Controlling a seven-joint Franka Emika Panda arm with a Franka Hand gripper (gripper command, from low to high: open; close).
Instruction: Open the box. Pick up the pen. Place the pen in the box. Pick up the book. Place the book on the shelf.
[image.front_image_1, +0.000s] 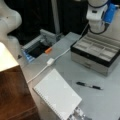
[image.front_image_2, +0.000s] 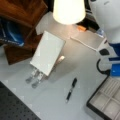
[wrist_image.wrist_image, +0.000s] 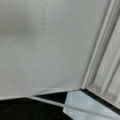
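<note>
The box (image.front_image_1: 96, 53) stands open at the right of a front view, its beige compartments showing above silvery sides; its corner (image.front_image_2: 106, 100) also shows. The wrist view looks at a pale flat surface meeting those compartments (wrist_image.wrist_image: 105, 75). The white and blue arm hangs over the box's far edge, the gripper (image.front_image_1: 97, 29) holding nothing I can see. The black pen (image.front_image_1: 89, 86) (image.front_image_2: 71, 89) lies on the table in front of the box. The white spiral book (image.front_image_1: 57, 96) (image.front_image_2: 47, 52) lies between the pen and the brown shelf (image.front_image_1: 12, 95) (image.front_image_2: 20, 15).
A grey tray with a blue edge (image.front_image_1: 37, 47) sits behind the book, with an orange item (image.front_image_1: 48, 50) (image.front_image_2: 81, 28) at its rim. A white cable with plug (image.front_image_1: 50, 62) (image.front_image_2: 82, 42) crosses the table. Perforated metal strips (image.front_image_2: 35, 77) stick out from under the book.
</note>
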